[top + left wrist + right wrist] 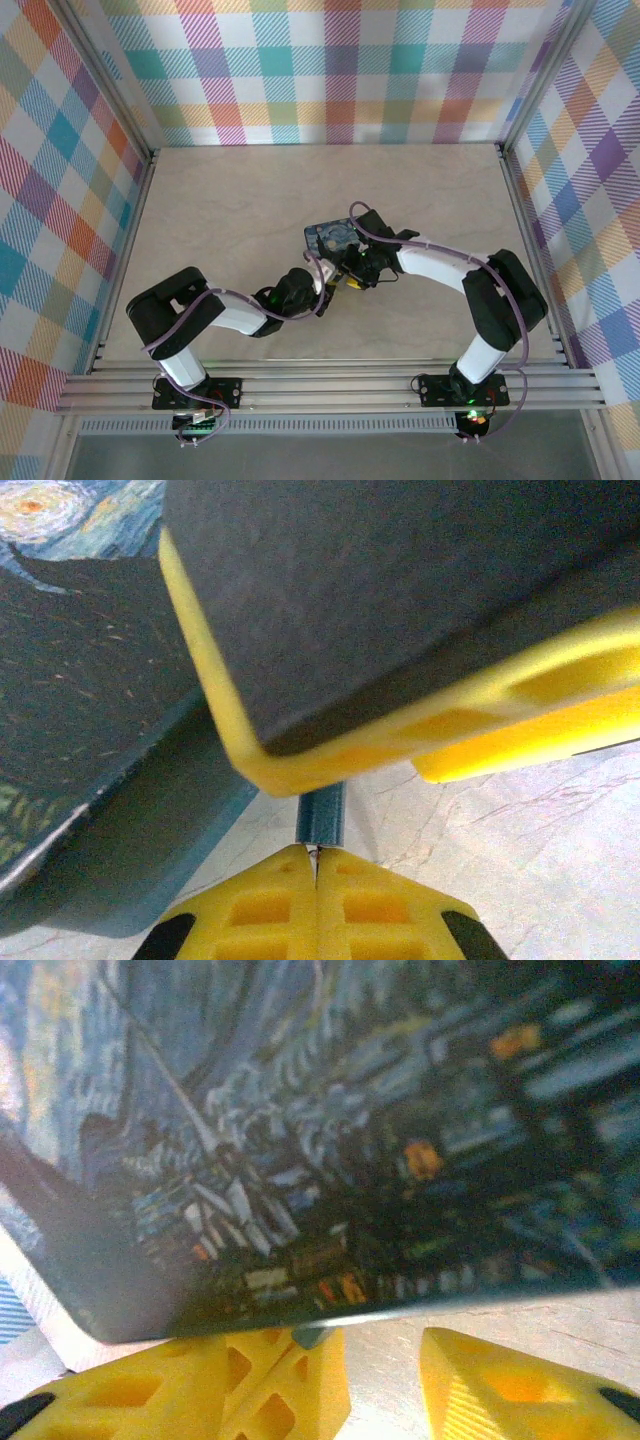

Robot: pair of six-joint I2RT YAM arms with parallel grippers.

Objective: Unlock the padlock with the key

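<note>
Left claw (316, 854) is seen clamped on the key (322, 816), just beside the padlock (90, 680) near the middle of the bench (540, 830); whether the right claw (385, 1360), fingers (510, 1385) slightly parted, grips anything cannot be told.

Cuts the padlock (90, 710) off at left and top from the left wrist. Loses the upper end of the key (322, 818) behind a yellow finger (296, 772) just beside the padlock, its lower end between the tips of the left gripper (316, 852). Blurs and crops the padlock from the right wrist. From above, half buries it under the right gripper (350, 265); key too small to tell there.
</note>
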